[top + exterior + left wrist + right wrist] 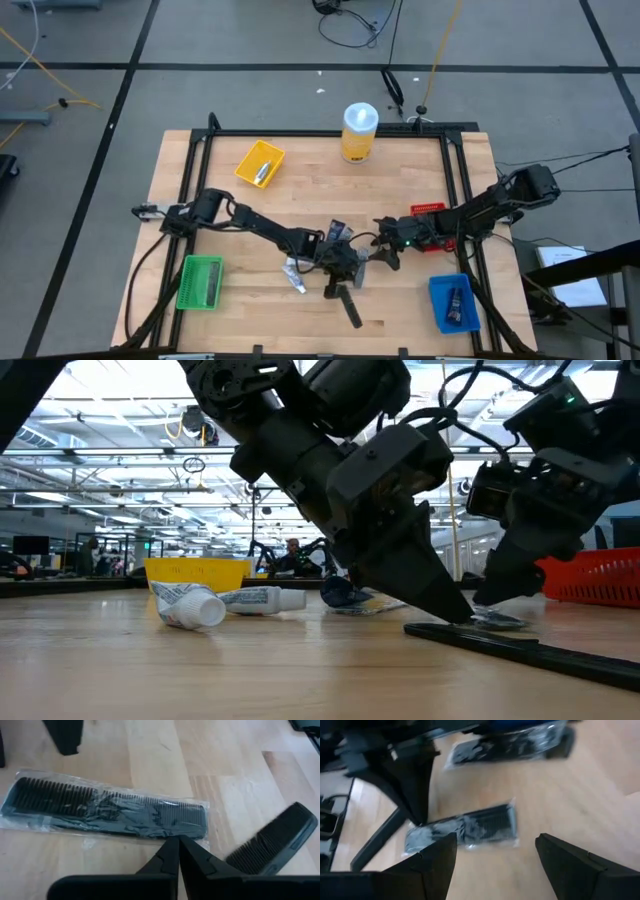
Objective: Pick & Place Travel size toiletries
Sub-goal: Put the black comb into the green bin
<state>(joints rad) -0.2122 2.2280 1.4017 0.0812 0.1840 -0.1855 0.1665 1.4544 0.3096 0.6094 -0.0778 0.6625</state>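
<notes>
A pale wooden table (pixel 400 200) in a wide hall of ceiling lights, both arms meeting at its centre over the loose toiletries.

You are mid-pick: your left gripper (pixel 178 851) has its fingers pressed together, tips just beside the bagged black comb (pixel 107 813), holding nothing, with a bare comb (pixel 272 847) near. Your right gripper (pixel 495 852) hangs spread wide over the same wrapped comb (pixel 465 830). By my reading, you must next lower the right fingers astride that comb, close, then carry it to a bin, perhaps the green bin (pixel 452 302). The white tubes (pixel 225 603) lie left of centre; their print is too small to read.
</notes>
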